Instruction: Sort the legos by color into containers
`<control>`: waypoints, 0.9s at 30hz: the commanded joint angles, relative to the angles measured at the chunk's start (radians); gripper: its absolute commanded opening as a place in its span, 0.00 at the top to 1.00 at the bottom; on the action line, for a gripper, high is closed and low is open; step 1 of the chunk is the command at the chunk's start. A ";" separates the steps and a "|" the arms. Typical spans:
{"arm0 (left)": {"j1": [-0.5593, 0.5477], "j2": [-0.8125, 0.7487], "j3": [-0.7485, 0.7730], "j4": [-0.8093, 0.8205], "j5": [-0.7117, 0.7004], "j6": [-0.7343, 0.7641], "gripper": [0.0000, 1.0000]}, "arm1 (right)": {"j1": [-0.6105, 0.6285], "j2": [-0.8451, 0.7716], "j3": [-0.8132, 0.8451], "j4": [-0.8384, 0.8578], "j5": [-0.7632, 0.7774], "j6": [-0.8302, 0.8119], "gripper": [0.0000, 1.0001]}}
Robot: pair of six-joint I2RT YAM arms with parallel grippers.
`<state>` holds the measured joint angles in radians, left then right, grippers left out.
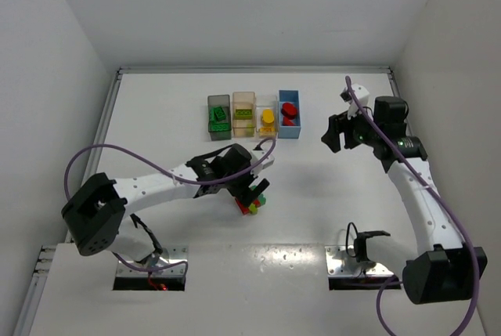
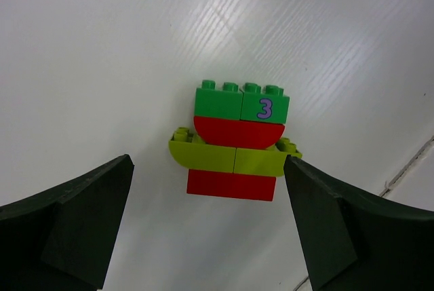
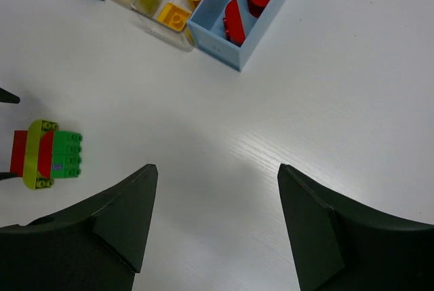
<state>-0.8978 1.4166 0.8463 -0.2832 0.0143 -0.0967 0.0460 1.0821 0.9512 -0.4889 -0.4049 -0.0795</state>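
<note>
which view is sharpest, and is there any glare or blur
Left wrist: brick stack sharp, its 3 readable, streaky sheen on the table. Right wrist: soft glare mid-table, fingers dark with little detail. Top external: even light, stack small.

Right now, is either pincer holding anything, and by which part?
Nothing is held. The left pincer is open by the brick stack, not clamped on it; the right pincer is open and empty.

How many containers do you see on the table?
4, in one row at the far side: dark grey container, tan container, clear container, blue container, left to right.
</note>
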 commanded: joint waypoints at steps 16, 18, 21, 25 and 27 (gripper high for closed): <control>-0.015 -0.038 0.005 -0.154 0.165 0.101 0.00 | -0.017 0.047 0.018 0.007 -0.040 -0.017 0.28; -0.015 -0.028 0.005 -0.163 0.165 0.101 0.00 | -0.017 0.047 0.018 0.007 -0.040 -0.017 0.28; -0.015 -0.004 0.014 -0.163 0.156 0.089 0.00 | -0.017 0.047 0.018 0.007 -0.040 -0.017 0.28; -0.015 0.028 0.033 -0.172 0.125 0.057 0.00 | -0.017 0.047 0.018 0.016 -0.049 -0.017 0.28; -0.015 0.053 0.033 -0.172 0.125 0.046 0.00 | -0.017 0.047 0.018 0.016 -0.049 -0.017 0.28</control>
<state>-0.8982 1.4517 0.8406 -0.4465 0.1501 -0.0216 0.0341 1.1271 0.9417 -0.5037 -0.4309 -0.0868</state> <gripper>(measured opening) 1.000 0.721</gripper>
